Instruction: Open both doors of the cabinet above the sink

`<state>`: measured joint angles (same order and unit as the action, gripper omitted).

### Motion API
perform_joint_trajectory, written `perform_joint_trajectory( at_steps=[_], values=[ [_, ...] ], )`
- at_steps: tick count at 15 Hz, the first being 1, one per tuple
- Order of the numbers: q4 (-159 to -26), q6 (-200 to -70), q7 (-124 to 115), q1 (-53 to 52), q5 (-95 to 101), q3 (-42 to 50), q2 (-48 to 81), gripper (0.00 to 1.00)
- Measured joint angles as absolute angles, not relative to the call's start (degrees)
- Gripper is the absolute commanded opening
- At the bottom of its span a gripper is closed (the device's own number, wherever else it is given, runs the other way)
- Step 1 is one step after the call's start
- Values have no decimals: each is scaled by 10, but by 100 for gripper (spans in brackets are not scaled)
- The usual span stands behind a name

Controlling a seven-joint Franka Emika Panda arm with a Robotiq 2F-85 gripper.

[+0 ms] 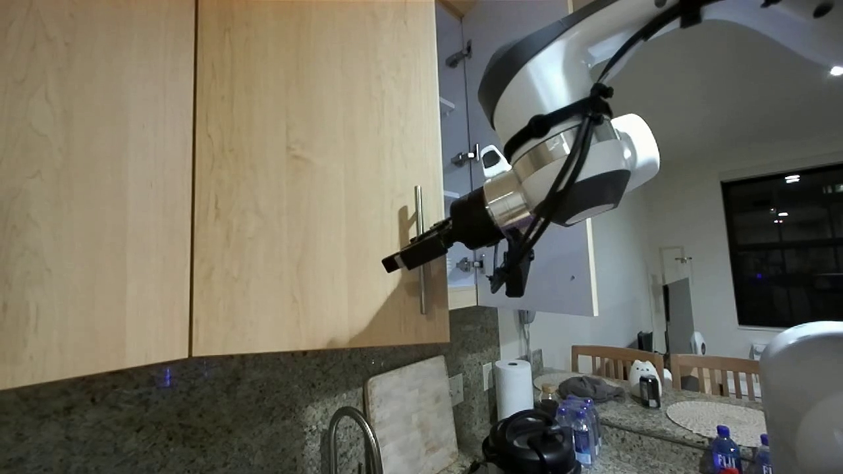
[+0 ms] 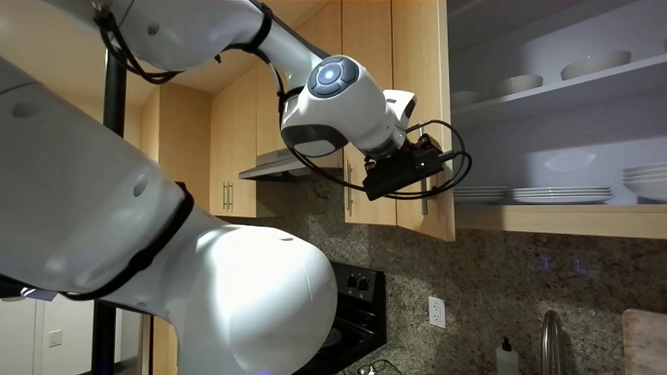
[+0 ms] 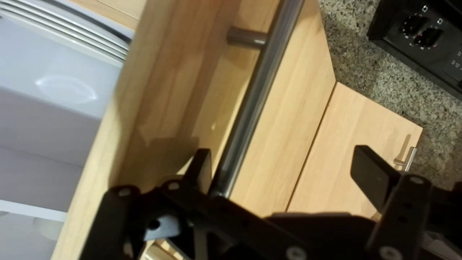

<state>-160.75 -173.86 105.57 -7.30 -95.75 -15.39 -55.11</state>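
Okay, in an exterior view the handled door (image 1: 309,171) stands swung partway out from the cabinet (image 1: 463,297), the end effector (image 1: 395,261) at its bar handle (image 1: 422,288), and the far door (image 1: 550,280) stands open beyond, inner face showing. In an exterior view the cabinet's inside shows, bowls (image 2: 595,66) on a shelf (image 2: 563,89) and plates (image 2: 561,196) stacked below, the handled door ajar behind the end effector. Wrist view: end effector spread, fingers (image 3: 371,175) on either side of the bar handle, one just beside it.

Bright glare on arm (image 2: 266,291), shadows across maple door (image 1: 316,178)
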Motion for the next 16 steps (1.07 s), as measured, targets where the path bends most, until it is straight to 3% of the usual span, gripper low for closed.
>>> perform_joint_trajectory(
  at_steps=[7, 16],
  values=[
    [-1606, -1703, 796, -42, -796, -157, -545, 100],
    [-1590, -1354, 545, 171, -603, -160, -708, 100]
  ],
)
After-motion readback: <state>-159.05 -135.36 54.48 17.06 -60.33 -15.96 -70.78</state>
